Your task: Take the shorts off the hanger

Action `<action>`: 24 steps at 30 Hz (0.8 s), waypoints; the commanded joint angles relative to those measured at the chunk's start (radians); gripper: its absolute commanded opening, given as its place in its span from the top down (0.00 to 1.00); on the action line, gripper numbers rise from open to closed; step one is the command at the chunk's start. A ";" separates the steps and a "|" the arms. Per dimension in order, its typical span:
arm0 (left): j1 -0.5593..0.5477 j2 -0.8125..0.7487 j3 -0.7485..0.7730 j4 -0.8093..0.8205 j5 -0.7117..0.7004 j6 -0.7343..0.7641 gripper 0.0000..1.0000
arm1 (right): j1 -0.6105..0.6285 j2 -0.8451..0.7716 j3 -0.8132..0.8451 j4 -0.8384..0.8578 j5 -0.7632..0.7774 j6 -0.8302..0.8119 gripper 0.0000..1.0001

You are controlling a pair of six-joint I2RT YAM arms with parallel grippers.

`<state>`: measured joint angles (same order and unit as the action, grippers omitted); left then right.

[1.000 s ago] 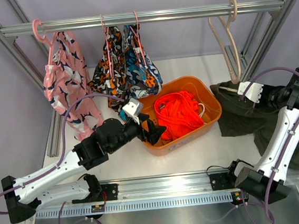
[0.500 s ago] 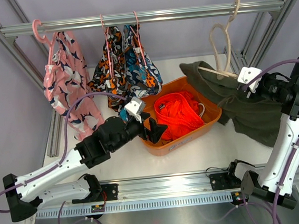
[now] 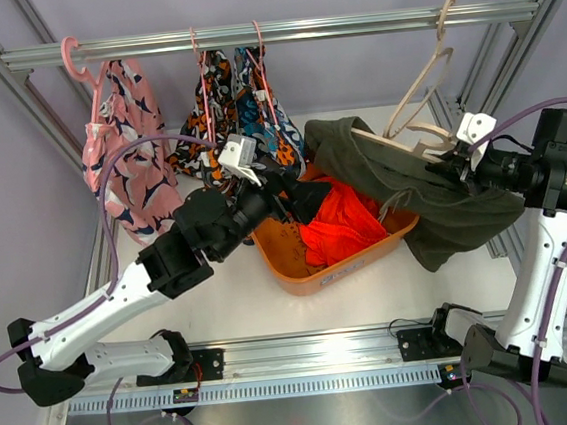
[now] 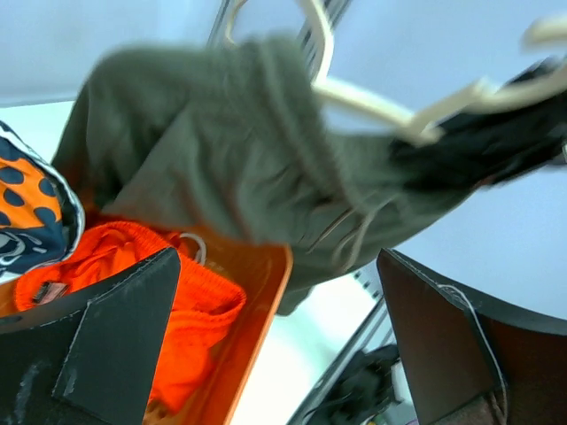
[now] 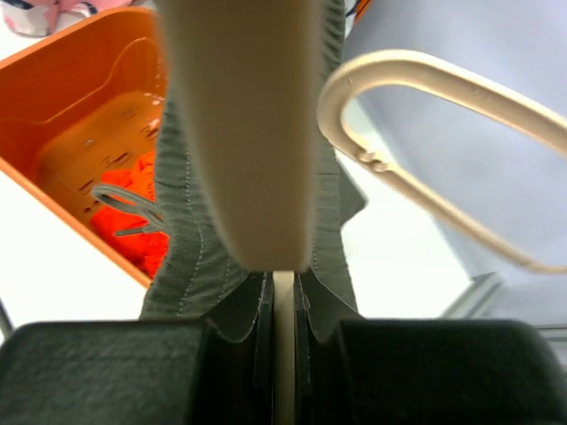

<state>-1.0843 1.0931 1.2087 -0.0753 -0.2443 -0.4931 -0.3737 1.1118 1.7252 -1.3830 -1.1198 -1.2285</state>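
Overhead camera looks down; close wrist cameras share the bin [image 3: 344, 264].

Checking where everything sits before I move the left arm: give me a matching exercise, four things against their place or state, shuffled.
1 olive shorts
2 orange-red shorts
3 pink print shorts
4 left gripper

A lying in the orange bin
B open, above the bin
C hanging at the left end of the rail
D hanging on the cream hanger pinched in the right gripper

Pairs: 1-D, 2-A, 3-C, 4-B

White table [image 3: 373, 302], orange basket [image 3: 299, 271] — on it
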 commanded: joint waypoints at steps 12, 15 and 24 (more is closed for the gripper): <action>0.012 0.247 0.270 -0.066 -0.138 -0.262 0.09 | 0.064 -0.075 -0.111 -0.151 -0.071 0.078 1.00; 0.012 0.297 0.317 -0.104 -0.121 -0.277 0.12 | 0.064 -0.089 -0.139 -0.119 -0.069 0.103 1.00; 0.012 0.406 0.440 -0.256 -0.237 -0.251 0.66 | 0.064 -0.099 -0.156 -0.103 -0.064 0.118 1.00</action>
<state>-1.0740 1.5017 1.5913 -0.3023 -0.3897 -0.7609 -0.3183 1.0294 1.5574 -1.3808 -1.1198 -1.1320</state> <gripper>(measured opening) 0.437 0.146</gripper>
